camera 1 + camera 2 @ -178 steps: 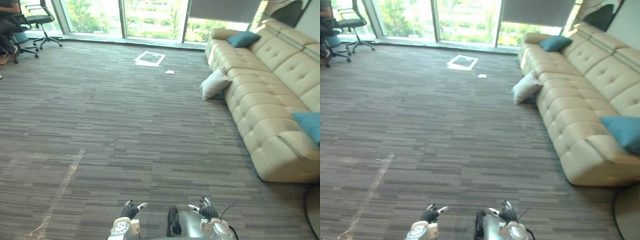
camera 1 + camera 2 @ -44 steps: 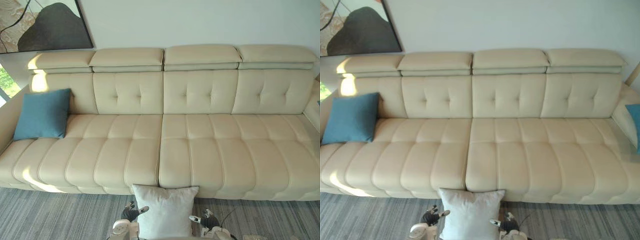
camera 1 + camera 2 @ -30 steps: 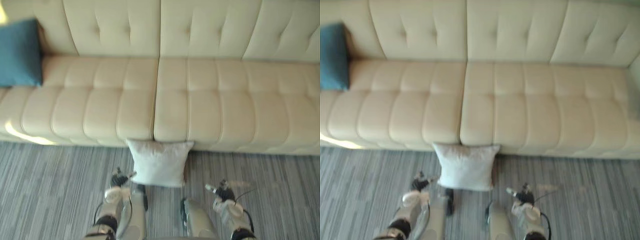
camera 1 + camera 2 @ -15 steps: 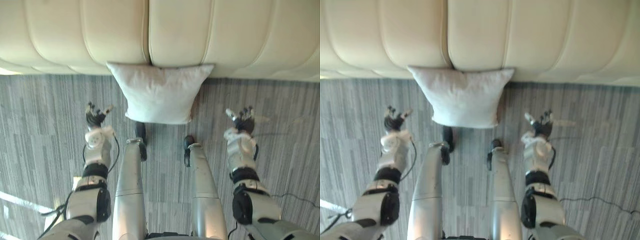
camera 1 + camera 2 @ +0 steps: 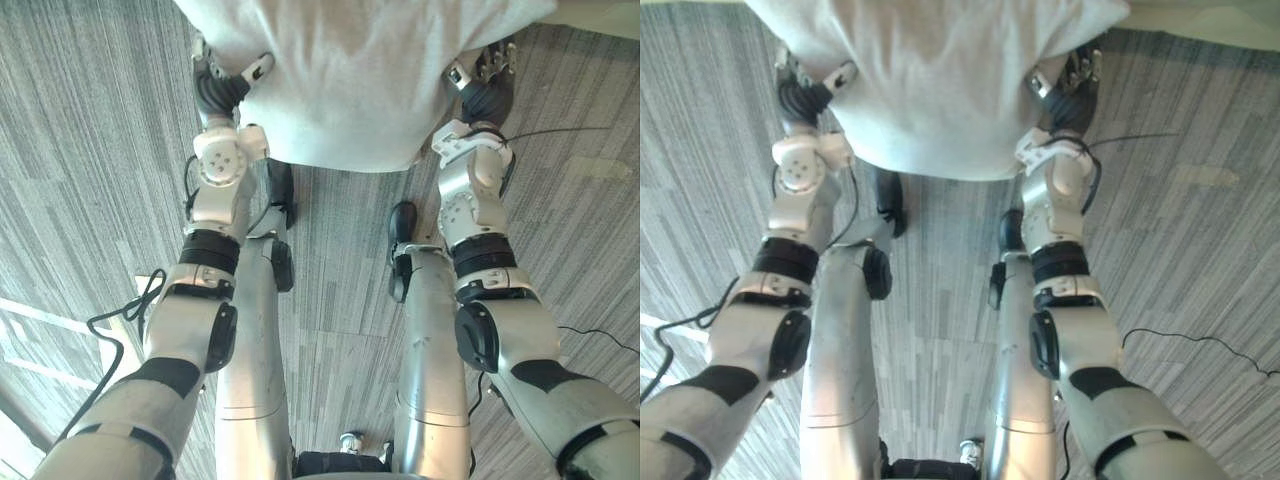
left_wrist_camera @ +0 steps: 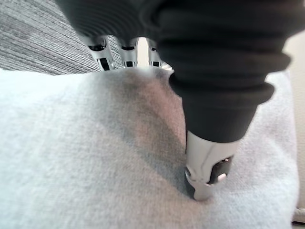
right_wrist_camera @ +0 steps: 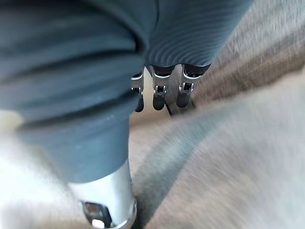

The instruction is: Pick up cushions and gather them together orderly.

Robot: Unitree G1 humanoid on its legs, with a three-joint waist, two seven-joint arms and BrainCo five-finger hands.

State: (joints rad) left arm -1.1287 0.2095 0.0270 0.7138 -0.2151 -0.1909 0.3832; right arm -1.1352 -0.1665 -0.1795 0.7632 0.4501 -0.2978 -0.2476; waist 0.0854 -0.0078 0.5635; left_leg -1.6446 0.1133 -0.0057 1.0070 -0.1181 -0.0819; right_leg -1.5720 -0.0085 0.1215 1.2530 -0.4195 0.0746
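A white cushion [image 5: 350,70] lies on the grey carpet against the sofa's foot, right in front of me. My left hand [image 5: 215,90] is at its left edge. Its fingers run straight along the cushion's side and its thumb [image 6: 207,176] rests on the cushion's top face [image 6: 95,157]. My right hand [image 5: 487,95] mirrors it at the right edge, with straight fingers [image 7: 159,93] beside the cushion [image 7: 228,157] and the thumb [image 7: 107,200] over the fabric. Neither hand is curled round the cushion.
The cream sofa's lower front [image 5: 1200,20] runs just past the cushion. Striped grey carpet [image 5: 90,180] spreads out on both sides.
The camera has tipped further down, so the cushion sits nearer the top. Both hands have moved in from the open carpet to the cushion's left and right edges, thumbs now over it.
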